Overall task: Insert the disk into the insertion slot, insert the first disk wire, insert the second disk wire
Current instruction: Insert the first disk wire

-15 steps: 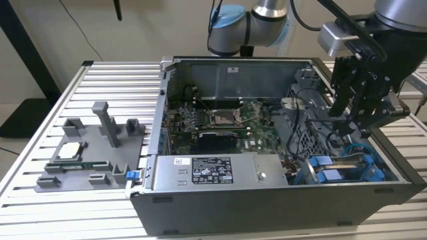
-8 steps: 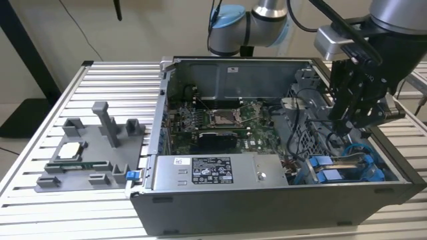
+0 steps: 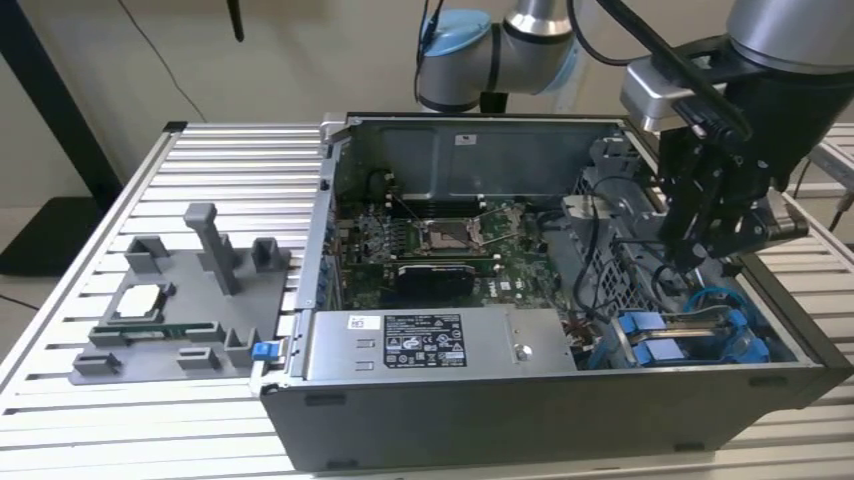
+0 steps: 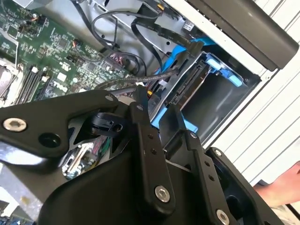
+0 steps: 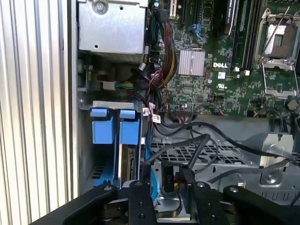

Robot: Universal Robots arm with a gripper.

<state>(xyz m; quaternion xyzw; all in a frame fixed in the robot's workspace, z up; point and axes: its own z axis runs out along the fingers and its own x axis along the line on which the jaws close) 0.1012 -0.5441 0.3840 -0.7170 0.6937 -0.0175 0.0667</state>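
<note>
Exterior view: gripper [image 3: 705, 262], grip state cannot be told, poised above the cables beside the disk [image 3: 687, 322]. Second wrist view: disk [image 4: 190, 86] seated in the insertion slot [image 4: 215, 98] just ahead of the gripper [image 4: 157, 110]. First wrist view: black wire plug [image 5: 169, 180] at the gripper [image 5: 168, 186]; likely rigid and light, best pinched by its flat sides.
</note>
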